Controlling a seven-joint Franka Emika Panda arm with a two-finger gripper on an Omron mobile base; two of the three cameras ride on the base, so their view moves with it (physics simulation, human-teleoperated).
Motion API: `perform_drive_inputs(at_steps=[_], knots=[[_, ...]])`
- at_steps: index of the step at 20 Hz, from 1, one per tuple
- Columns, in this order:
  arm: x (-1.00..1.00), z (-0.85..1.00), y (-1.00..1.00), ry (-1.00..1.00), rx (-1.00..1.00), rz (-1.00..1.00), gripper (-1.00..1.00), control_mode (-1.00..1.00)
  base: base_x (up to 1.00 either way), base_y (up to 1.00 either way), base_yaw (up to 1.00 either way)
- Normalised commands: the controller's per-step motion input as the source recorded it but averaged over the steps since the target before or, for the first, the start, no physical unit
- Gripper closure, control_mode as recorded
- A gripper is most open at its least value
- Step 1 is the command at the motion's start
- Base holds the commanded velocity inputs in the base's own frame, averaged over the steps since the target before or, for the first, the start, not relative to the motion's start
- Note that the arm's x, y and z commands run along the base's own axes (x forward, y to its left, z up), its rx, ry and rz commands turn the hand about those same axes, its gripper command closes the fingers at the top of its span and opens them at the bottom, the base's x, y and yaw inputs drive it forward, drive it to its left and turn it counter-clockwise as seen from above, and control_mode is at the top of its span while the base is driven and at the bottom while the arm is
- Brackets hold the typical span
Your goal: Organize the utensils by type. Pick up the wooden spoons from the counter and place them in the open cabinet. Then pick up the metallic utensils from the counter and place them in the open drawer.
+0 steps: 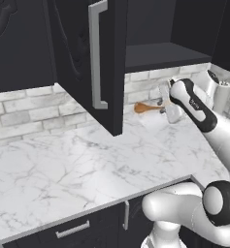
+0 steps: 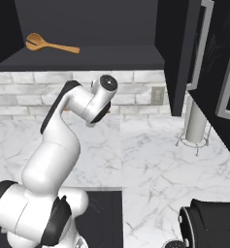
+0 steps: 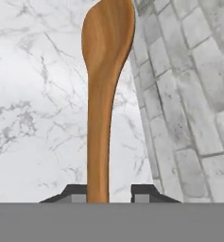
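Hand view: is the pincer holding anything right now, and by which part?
Yes. The pincer holds a wooden spoon by its handle, low on the shaft; the bowl points away over the counter.

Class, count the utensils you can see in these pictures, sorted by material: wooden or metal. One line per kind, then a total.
Wooden spoons: 2, one on the cabinet shelf, one in the gripper above the counter: spoon.
Metal utensils: 0 visible.
Total: 2
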Motion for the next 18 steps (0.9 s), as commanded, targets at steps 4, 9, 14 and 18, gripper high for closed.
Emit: perform_drive_inputs(at_steps=[4, 9, 14, 18], knots=[[-0.02, 0.53, 0.0, -0.3, 0.0, 0.0, 1.0, -1.0, 0.0, 0.0, 0.0], [-0.01, 0.63, 0.0, -0.37, 0.0, 0.0, 1.0, -1.0, 0.0, 0.0, 0.0], [0.05, 0.67, 0.0, -0.19, -0.01, -0.01, 1.0, -1.0, 0.0, 0.0, 0.0], [0.3, 0.52, 0.0, -0.01, -0.07, 0.0, 1.0, -1.0, 0.0, 0.0, 0.0]])
